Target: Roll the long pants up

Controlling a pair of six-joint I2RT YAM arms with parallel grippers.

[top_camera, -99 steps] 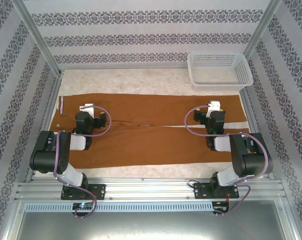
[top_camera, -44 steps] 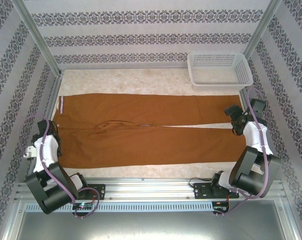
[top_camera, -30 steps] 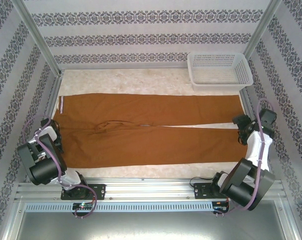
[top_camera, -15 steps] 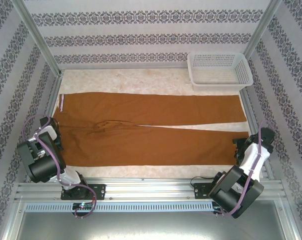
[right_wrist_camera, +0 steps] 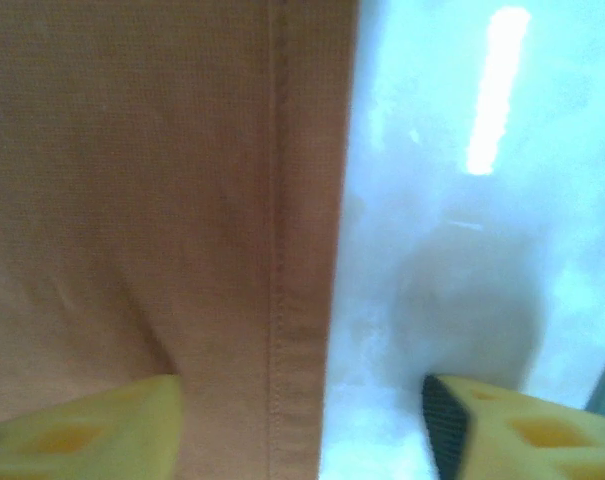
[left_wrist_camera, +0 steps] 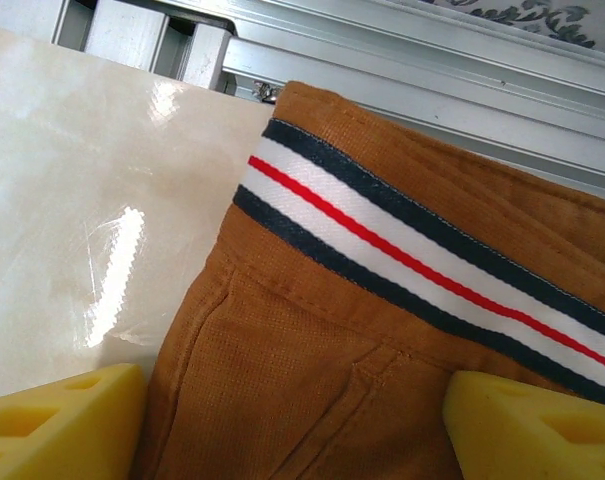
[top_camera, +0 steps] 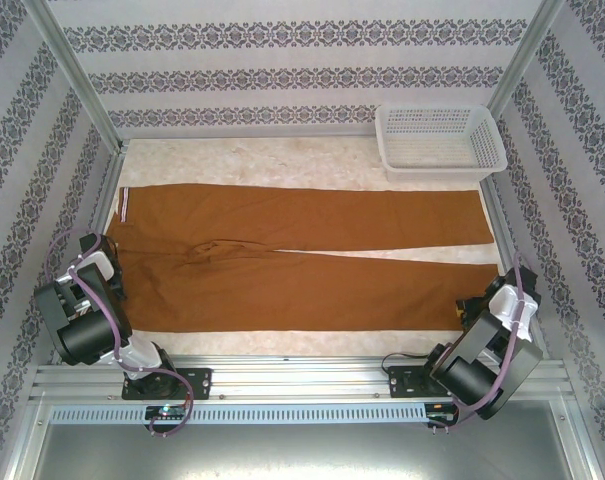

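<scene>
The long pants point(top_camera: 302, 255) lie flat on the table, rust-brown, with the waist at the left and both legs running right. My left gripper point(top_camera: 102, 268) sits at the near corner of the waist. In its wrist view it is open point(left_wrist_camera: 297, 435), its yellow pads point(left_wrist_camera: 62, 425) standing on either side of the cloth just below the navy, white and red striped waistband point(left_wrist_camera: 412, 262). My right gripper point(top_camera: 480, 302) is at the end of the near leg. It is open point(right_wrist_camera: 302, 435), straddling the stitched hem point(right_wrist_camera: 302, 260) and the bare table.
A white mesh basket point(top_camera: 440, 140) stands at the back right, beyond the far leg. The pale table point(top_camera: 282, 160) is bare behind the pants. Metal frame rails point(top_camera: 302, 385) run along the near edge, with patterned walls close on both sides.
Both arms left the middle of the pants and swung out to its ends. Over the last second the right gripper came down to the near leg's hem; the left barely moved.
</scene>
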